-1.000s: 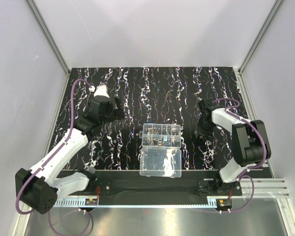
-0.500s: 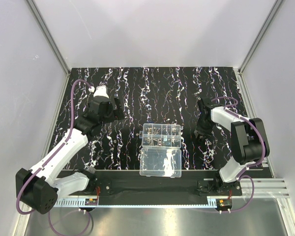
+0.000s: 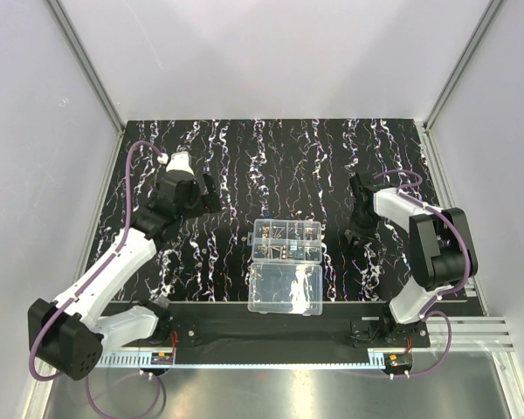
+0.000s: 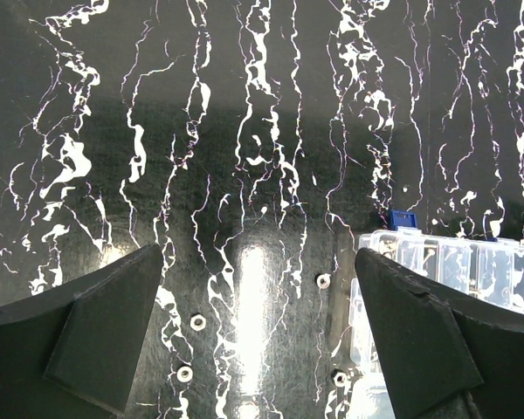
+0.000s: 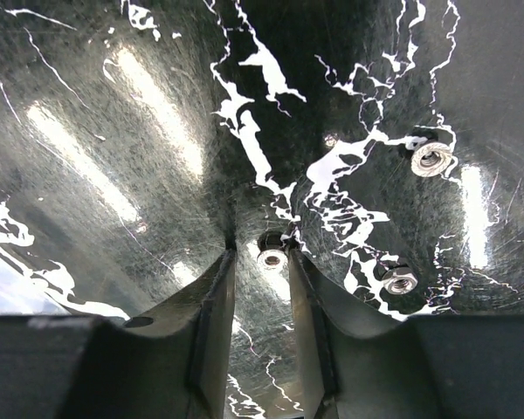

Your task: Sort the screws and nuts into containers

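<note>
The clear organizer box [image 3: 286, 240] lies mid-mat, its divided cells holding small metal bits, with its lid [image 3: 286, 288] folded open toward me. My right gripper [image 3: 356, 234] points down at the mat to the right of the box. In the right wrist view its fingers [image 5: 260, 255] stand narrowly apart, tips at the mat, with a silvery nut [image 5: 272, 258] between them against the right finger. Two more nuts [image 5: 431, 159] [image 5: 399, 281] lie to its right. My left gripper [image 3: 211, 194] [image 4: 259, 262] is wide open and empty above several loose nuts [image 4: 323, 280] [image 4: 197, 322] [image 4: 184, 374] [image 4: 339, 378].
The black mat [image 3: 271, 157] with white-purple streaks covers the table. The box corner with a blue latch [image 4: 403, 218] shows at the right of the left wrist view. White walls and aluminium rails [image 3: 87, 70] bound the workspace.
The right arm's wrist has shifted slightly left at the mat beside the box. The left arm and the box have not moved.
</note>
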